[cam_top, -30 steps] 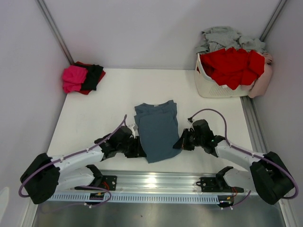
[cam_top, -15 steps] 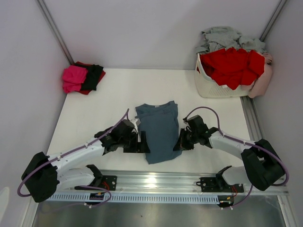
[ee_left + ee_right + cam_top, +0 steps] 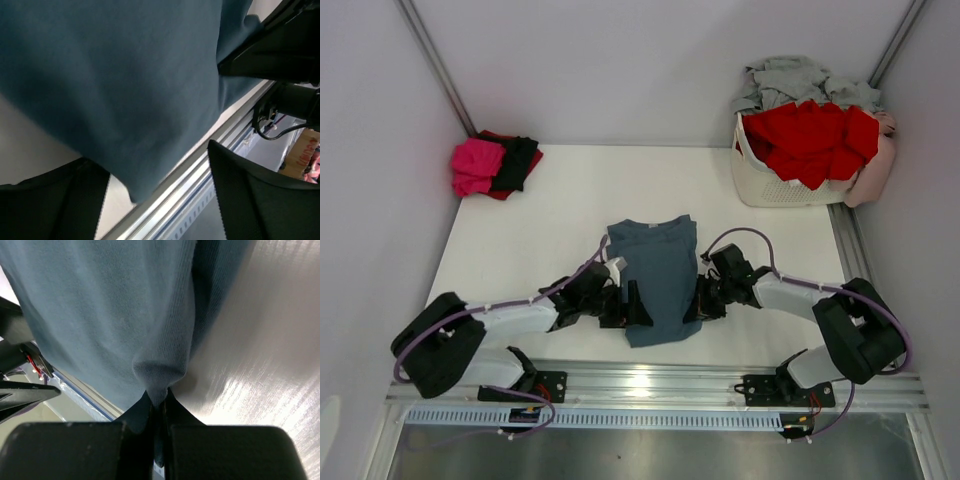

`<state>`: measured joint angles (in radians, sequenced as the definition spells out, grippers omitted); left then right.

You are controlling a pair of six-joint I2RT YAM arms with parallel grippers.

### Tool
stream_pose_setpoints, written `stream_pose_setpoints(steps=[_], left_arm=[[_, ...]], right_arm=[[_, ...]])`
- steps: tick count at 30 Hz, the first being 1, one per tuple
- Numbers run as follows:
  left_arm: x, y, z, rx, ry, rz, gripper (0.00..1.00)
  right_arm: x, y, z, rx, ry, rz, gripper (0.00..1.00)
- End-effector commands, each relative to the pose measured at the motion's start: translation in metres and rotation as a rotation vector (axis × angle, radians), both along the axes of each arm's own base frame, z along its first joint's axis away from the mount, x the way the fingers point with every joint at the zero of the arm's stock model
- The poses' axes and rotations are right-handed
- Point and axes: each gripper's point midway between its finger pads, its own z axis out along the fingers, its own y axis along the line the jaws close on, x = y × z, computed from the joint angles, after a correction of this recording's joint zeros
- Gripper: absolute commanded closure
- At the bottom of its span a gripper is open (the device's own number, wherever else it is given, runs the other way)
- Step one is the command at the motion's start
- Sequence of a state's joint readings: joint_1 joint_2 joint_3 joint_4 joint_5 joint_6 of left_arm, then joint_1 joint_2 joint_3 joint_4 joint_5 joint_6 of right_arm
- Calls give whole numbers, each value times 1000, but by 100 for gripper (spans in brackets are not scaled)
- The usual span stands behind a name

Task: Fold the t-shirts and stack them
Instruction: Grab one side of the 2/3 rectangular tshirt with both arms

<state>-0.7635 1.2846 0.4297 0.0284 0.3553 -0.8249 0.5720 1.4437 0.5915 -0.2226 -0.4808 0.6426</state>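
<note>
**mo_t:** ok so, white desk [image 3: 550, 210], both arms stretched out low over it and angled inward. The left arm [image 3: 510, 320] reaches in from the left. The right arm [image 3: 790, 295] comes in from the right with its elbow bent. They meet at the blue-grey t-shirt [image 3: 655, 280], near middle of the desk.

**kelp9:** yep. It's folded into a narrow strip, long axis running near to far, neck at the far end, hem toward the metal rail [image 3: 650, 380]. Overhead can't tell me the grips though.

**mo_t:** wrist cams do. Left pincer [image 3: 632, 305] sits at the shirt's left edge, gaping wide. Its fingers [image 3: 245, 200] are well apart, cloth filling the view beyond them, nothing clamped. Right pincer [image 3: 698, 300], at the right edge, is pinched tight on a fold of that same shirt.

**kelp9:** and only the overhead shows the rest. Red shirts [image 3: 810, 135] and a pale grey shirt [image 3: 790, 78] are heaped in the basket [image 3: 770, 188] far right. A pink shirt [image 3: 475, 165] and a black shirt [image 3: 518, 160] lie folded in the far left corner.
</note>
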Motion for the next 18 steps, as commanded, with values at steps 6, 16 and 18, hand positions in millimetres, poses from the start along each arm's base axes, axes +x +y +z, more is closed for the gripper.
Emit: stream_pose_setpoints(steps=[6, 16, 18], left_arm=[[-20, -29, -30, -75, 119, -76, 54], [-31, 14, -11, 133, 87, -61, 98], [-27, 18, 2, 171, 73, -64, 96]], right_arm=[[-5, 4, -5, 20, 25, 32, 100], [11, 7, 9, 23, -9, 13, 100], [18, 10, 18, 38, -6, 2, 100]])
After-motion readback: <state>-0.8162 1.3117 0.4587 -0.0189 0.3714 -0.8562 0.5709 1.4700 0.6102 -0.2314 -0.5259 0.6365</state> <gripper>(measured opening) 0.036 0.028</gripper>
